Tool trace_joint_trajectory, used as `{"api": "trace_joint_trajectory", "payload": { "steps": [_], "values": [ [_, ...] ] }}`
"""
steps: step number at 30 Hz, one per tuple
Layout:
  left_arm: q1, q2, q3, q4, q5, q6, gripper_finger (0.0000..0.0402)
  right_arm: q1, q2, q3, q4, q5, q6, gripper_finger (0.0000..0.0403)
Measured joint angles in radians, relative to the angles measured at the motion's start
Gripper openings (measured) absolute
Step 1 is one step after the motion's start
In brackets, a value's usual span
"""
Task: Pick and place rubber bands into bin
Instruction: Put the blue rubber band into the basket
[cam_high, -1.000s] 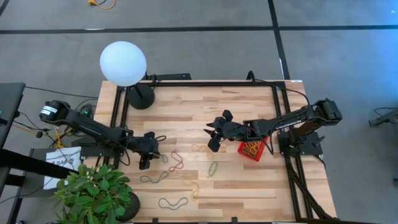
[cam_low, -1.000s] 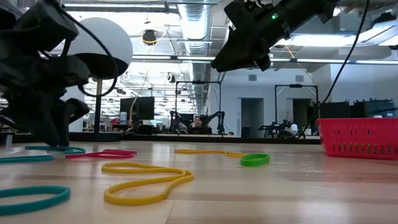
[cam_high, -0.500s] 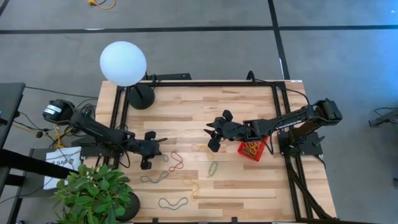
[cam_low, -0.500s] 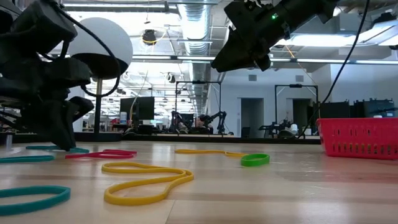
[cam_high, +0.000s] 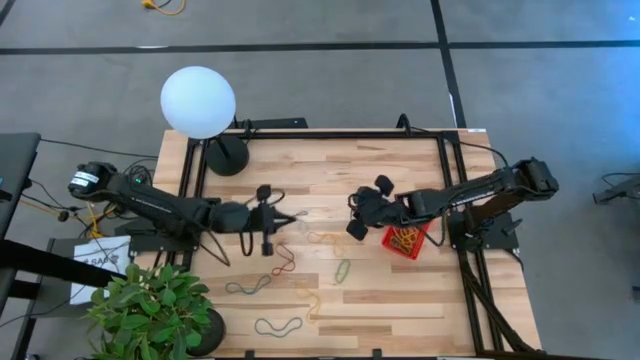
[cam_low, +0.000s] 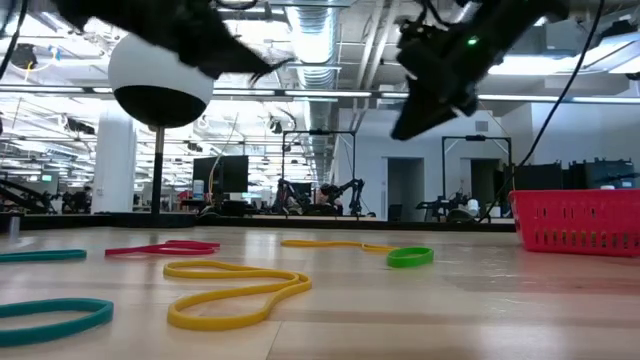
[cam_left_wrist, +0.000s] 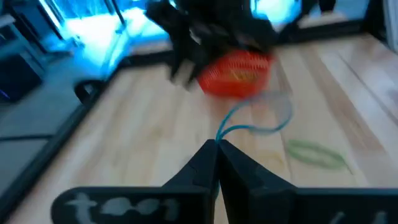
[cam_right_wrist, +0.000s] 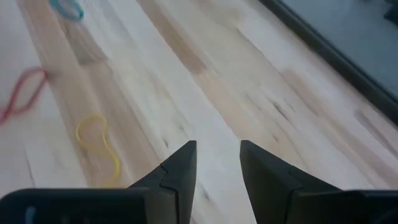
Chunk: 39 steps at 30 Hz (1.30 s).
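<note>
- One bluish rubber band (cam_left_wrist: 255, 124) now hangs from my left gripper (cam_high: 268, 219), whose fingers are pinched on it; a moment ago this gripper was low on the desk (cam_high: 300, 165).
- I see the arm is lifted and moved toward the bin (cam_high: 407, 240).
- My right gripper (cam_high: 366, 213), fingers spread, has pulled back beside the bin.
- Many bands (cam_high: 342, 270) remain on the desk.
</note>
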<state>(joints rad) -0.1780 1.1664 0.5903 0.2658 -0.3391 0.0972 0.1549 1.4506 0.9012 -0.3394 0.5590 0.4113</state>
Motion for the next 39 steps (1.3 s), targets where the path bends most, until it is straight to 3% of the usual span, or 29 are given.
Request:
{"api": "trace_joint_trajectory", "payload": {
  "steps": [5, 11, 14, 20, 23, 26, 32, 39],
  "values": [
    [0.088, 0.087, 0.064, 0.087, 0.118, 0.038, 0.0, 0.075, -0.073, -0.001, -0.164, 0.099, 0.052, 0.0118],
    [0.175, 0.325, 0.14, 0.275, 0.252, 0.044, 0.0, 0.222, -0.239, -0.001, -0.395, 0.312, 0.221, 0.0118],
    [0.208, 0.457, 0.24, 0.342, 0.282, 0.074, 0.0, 0.294, -0.296, -0.001, -0.513, 0.394, 0.349, 0.0118],
    [0.227, 0.724, 0.533, 0.334, 0.473, 0.086, 0.0, 0.409, -0.337, -0.084, -0.727, 0.524, 0.72, 0.0118],
    [0.224, 0.844, 0.679, 0.328, 0.569, 0.086, 0.0, 0.439, -0.34, -0.169, -0.788, 0.543, 0.943, 0.0118],
    [0.215, 0.951, 0.81, 0.304, 0.638, 0.085, 0.0, 0.468, -0.339, -0.254, -0.756, 0.541, 1.06, 0.0118],
    [0.197, 1.119, 1.023, 0.236, 0.684, 0.134, 0.0, 0.496, -0.338, -0.333, -0.726, 0.512, 1.103, 0.0118],
    [0.185, 1.215, 1.145, 0.214, 0.764, 0.143, 0.0, 0.5, -0.34, -0.333, -0.801, 0.514, 1.086, 0.0118]
  ]
}}
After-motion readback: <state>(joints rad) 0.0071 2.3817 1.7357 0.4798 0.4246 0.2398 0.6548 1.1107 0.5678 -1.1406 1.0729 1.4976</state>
